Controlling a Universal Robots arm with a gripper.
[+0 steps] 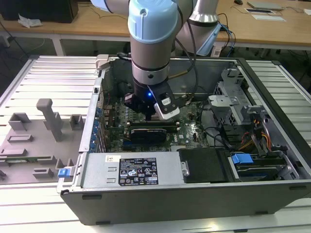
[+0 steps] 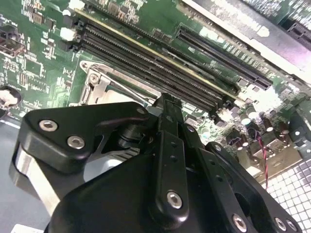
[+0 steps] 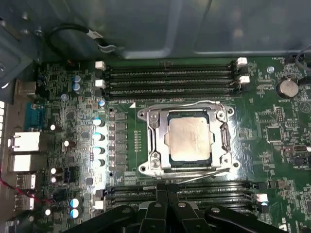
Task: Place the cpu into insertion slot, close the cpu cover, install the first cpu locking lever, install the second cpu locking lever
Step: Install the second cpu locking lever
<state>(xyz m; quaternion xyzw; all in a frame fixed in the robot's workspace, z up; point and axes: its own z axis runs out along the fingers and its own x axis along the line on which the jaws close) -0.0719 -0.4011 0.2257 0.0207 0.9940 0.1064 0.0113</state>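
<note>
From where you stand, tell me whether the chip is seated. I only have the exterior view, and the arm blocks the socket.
Observer: In the first wrist view the cpu lies flat in the insertion slot.
Operator: Report the cover.
Observer: The cpu cover lies down around the chip, and the chip's metal top shows through its window.
Operator: Now give me the gripper.
Observer: The gripper is shut, with its tips by the socket's edge over the memory slots. I cannot tell whether it touches the lever wire there.
</note>
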